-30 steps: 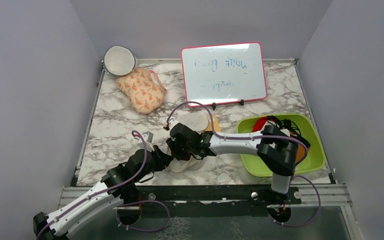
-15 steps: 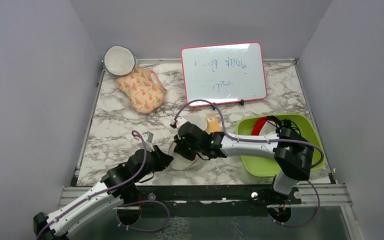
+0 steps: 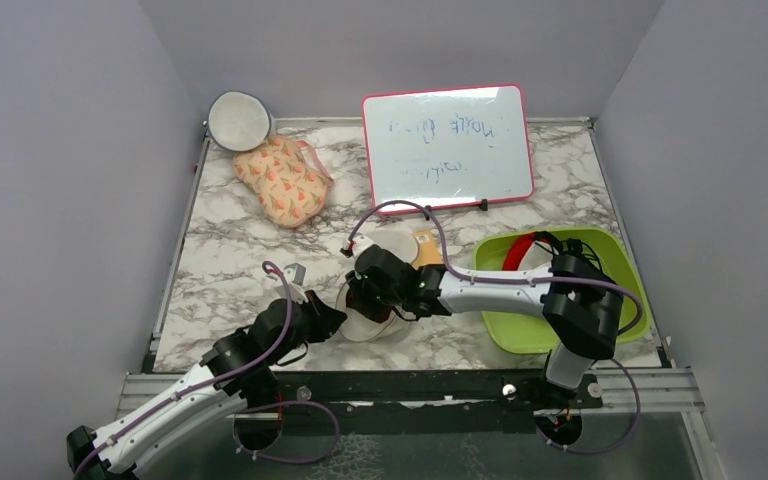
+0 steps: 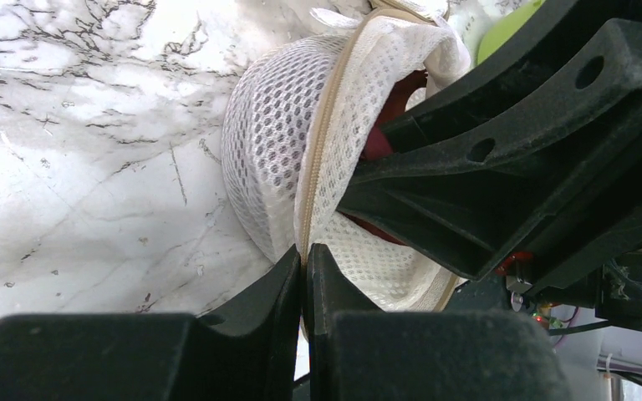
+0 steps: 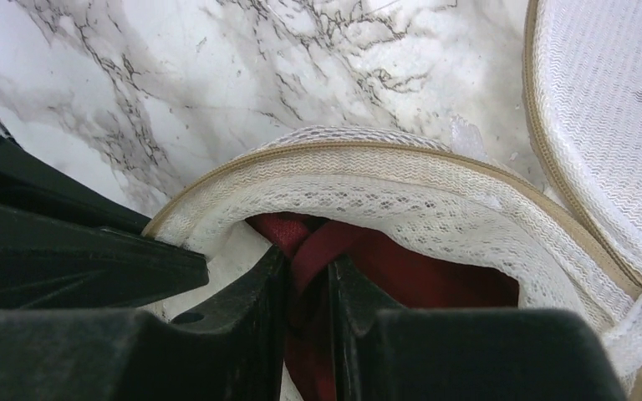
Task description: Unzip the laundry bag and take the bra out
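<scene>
The laundry bag (image 3: pixel 362 326), white mesh with a tan zipper, lies near the front middle, unzipped with its mouth held open. Its other face, with a black squiggle (image 5: pixel 627 117), lies flat beside it. My left gripper (image 3: pixel 335 318) is shut on the bag's zipper edge (image 4: pixel 318 175), seen in the left wrist view (image 4: pixel 305 252). My right gripper (image 3: pixel 368 300) reaches into the mouth and is shut on the red bra (image 5: pixel 435 276), a fold of it between the jaws (image 5: pixel 305 269). Most of the bra is still inside the bag (image 5: pixel 368 200). Red also shows in the left wrist view (image 4: pixel 390 104).
An orange notepad (image 3: pixel 425 246) lies just behind the bag. A green bin (image 3: pixel 632 318) with items is at the right. A pink-framed whiteboard (image 3: pixel 448 145) stands at the back. A peach floral pouch (image 3: pixel 282 180) and a grey-rimmed white disc (image 3: pixel 239 120) are back left.
My right arm has shifted a little to the right and its gripper has risen a little. The bag's held edge has stayed in place. My left arm has held still.
</scene>
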You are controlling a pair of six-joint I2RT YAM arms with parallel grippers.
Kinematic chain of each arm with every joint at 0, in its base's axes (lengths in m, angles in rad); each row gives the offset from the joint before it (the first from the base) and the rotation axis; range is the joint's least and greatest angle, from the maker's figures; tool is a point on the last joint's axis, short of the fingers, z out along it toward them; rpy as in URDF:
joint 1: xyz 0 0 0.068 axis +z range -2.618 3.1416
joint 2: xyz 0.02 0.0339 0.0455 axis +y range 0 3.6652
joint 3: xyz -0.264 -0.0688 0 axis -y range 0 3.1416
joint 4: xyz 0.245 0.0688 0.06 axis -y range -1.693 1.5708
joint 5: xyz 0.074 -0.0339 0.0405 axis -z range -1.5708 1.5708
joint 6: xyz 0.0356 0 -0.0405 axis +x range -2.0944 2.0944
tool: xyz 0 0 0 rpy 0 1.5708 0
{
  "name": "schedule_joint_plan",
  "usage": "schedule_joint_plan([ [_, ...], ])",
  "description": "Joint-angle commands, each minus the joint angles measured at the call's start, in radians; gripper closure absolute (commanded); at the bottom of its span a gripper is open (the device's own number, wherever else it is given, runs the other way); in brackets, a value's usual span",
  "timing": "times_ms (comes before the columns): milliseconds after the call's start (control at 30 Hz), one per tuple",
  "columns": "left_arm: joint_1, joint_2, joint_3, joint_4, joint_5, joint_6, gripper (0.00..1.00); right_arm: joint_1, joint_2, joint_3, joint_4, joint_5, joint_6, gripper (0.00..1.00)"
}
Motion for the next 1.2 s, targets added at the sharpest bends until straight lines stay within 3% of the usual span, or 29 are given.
schedule_joint_plan([
  [0,0.001,-0.025,-0.004,-0.011,0.007,-0.010,1.00,-0.003,0.016,0.043,0.015,0.028,-0.002,0.79],
  [133,0.000,-0.036,-0.009,-0.010,0.010,-0.011,1.00,-0.003,0.011,0.031,0.035,0.025,-0.010,0.71],
  [300,0.000,-0.038,-0.009,-0.011,0.008,-0.012,1.00,-0.005,0.043,0.043,0.012,0.053,-0.005,0.71],
  [433,0.002,-0.038,-0.005,-0.011,0.007,-0.007,1.00,-0.005,0.054,0.041,0.009,0.036,0.000,0.78],
  [567,0.001,-0.038,-0.006,-0.012,0.006,-0.007,1.00,-0.005,0.010,0.031,0.015,-0.021,-0.007,0.99],
  [900,0.001,-0.040,0.028,-0.037,-0.035,0.018,1.00,-0.005,-0.207,-0.115,0.099,-0.116,-0.031,0.99],
  [1167,0.001,-0.026,0.035,-0.043,-0.037,0.017,1.00,-0.005,-0.292,-0.164,0.138,-0.167,-0.057,0.99],
])
